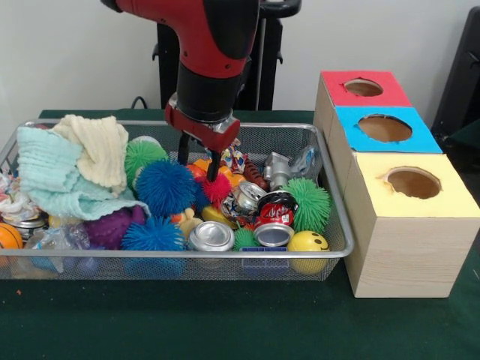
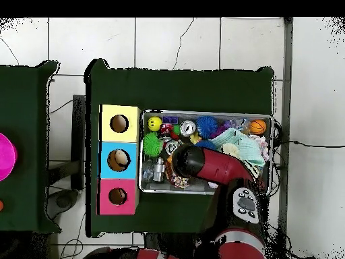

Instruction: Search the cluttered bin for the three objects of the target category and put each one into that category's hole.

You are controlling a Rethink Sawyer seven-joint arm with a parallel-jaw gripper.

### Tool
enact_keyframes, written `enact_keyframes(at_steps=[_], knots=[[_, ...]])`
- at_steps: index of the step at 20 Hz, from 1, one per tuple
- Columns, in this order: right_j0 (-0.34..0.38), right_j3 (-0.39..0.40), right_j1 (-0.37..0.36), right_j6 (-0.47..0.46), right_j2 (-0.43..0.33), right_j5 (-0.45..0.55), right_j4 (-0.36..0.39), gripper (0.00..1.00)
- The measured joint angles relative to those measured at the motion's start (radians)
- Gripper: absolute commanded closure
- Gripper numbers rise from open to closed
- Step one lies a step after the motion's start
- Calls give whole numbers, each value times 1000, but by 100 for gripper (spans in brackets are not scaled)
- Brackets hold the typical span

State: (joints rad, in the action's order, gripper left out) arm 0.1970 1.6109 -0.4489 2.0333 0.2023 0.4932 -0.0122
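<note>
Gripper (image 1: 199, 160) hangs mid-bin, fingers parted and empty, just above a red spiky ball (image 1: 217, 188) — crushed cans (image 1: 211, 236) lie toward the wire bin's (image 1: 330, 259) front rim, three holed boxes (image 1: 409, 225) beside it.

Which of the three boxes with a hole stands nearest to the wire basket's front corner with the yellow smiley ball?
The yellow-topped box. It stands right beside that corner of the basket; the blue-topped box and the red-topped box lie farther back.

A silvery wire-mesh metal bin (image 1: 330, 251) is holding shiny crushed metal cans (image 1: 211, 236), soft knitted cloths (image 1: 56, 172), rubbery spiky balls (image 1: 166, 187) and a glossy smooth yellow ball (image 1: 308, 241). Pale wood-grain boxes (image 1: 409, 240) are sitting on matt green table cloth (image 1: 225, 322).
</note>
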Motion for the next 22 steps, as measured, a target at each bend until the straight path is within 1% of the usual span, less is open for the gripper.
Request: enact_keyframes(at_steps=[3, 6, 8, 10, 16, 20, 22], knots=[[0, -61, 24, 0, 3, 82, -8, 0], [0, -156, 56, 0, 8, 209, -16, 0], [1, -192, 67, 0, 8, 250, -17, 0], [2, -247, 84, 0, 8, 288, -18, 0], [12, -360, 131, 0, 8, 292, -18, 0], [23, -415, 164, 0, 8, 292, -18, 0], [26, -426, 172, 0, 8, 292, -18, 0]])
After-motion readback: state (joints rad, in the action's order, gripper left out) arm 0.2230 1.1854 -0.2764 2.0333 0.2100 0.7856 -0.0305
